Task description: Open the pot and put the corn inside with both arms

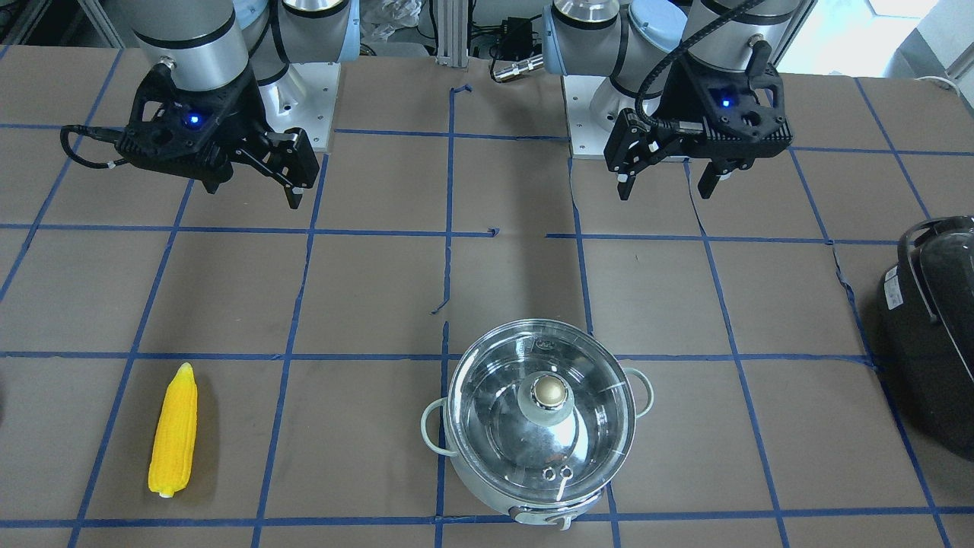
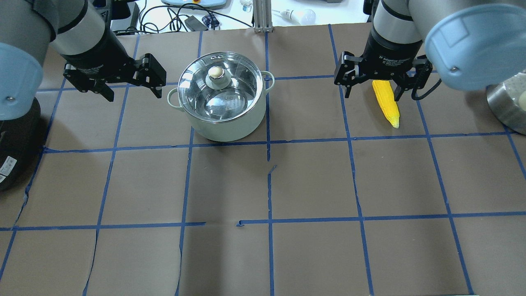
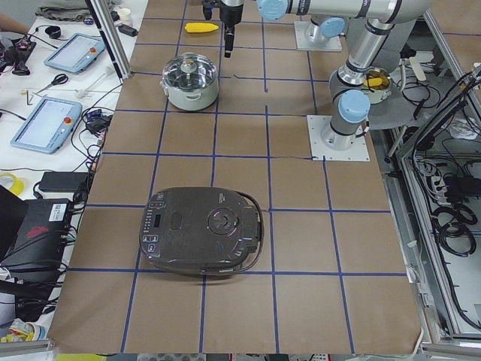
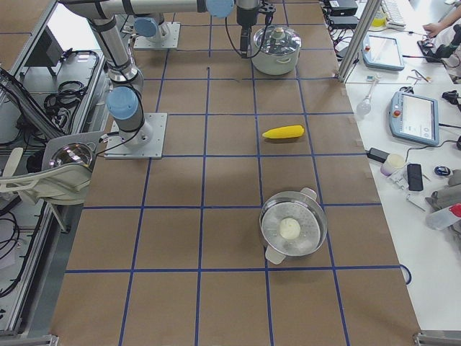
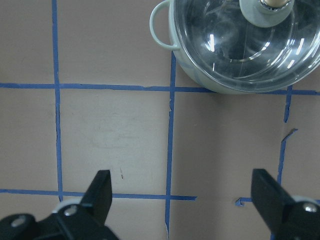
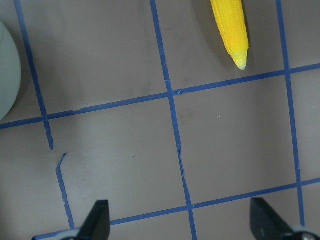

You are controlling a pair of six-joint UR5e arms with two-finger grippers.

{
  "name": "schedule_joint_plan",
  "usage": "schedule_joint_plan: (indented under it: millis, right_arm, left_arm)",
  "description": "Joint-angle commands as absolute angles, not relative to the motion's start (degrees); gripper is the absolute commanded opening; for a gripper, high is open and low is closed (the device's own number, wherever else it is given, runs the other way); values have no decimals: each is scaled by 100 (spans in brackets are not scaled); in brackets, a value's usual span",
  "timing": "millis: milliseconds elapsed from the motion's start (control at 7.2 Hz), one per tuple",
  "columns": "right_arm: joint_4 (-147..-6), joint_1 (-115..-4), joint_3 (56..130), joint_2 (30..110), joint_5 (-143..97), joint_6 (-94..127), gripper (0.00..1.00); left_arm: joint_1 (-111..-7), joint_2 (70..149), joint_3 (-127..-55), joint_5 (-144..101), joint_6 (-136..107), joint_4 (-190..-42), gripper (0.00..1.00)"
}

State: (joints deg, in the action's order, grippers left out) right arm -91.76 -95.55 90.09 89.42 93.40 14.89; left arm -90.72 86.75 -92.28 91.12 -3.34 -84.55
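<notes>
The pot (image 2: pixel 222 107) stands on the brown table with its glass lid (image 2: pixel 218 86) on, brassy knob (image 2: pixel 216 72) up; it also shows in the front view (image 1: pixel 540 426) and the left wrist view (image 5: pixel 240 50). The yellow corn (image 2: pixel 388 102) lies flat to the pot's right, also in the front view (image 1: pixel 173 430) and the right wrist view (image 6: pixel 231 27). My left gripper (image 2: pixel 133 94) is open and empty, in the air left of the pot (image 1: pixel 666 190). My right gripper (image 2: pixel 372 95) is open and empty, in the air short of the corn (image 1: pixel 255 194).
A large black glossy appliance (image 1: pixel 936 335) sits at the table's left end, also in the overhead view (image 2: pixel 12 156). A second steel pot holding a white ball (image 4: pixel 292 229) stands toward the right end. Blue tape lines grid the table.
</notes>
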Motion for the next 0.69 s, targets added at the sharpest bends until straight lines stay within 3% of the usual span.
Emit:
schedule_joint_plan:
  millis: [0,556]
  right_arm:
    - [-9158,-9449,9070,8886,9265,1459,100]
    - [-9027,-9299,9018,8877,9008,918,100]
  left_arm:
    - [-9079,8675,-9229,9079,-334,-8455,100]
    - [-9079,8649,-9229,9079,-334,-8455,100]
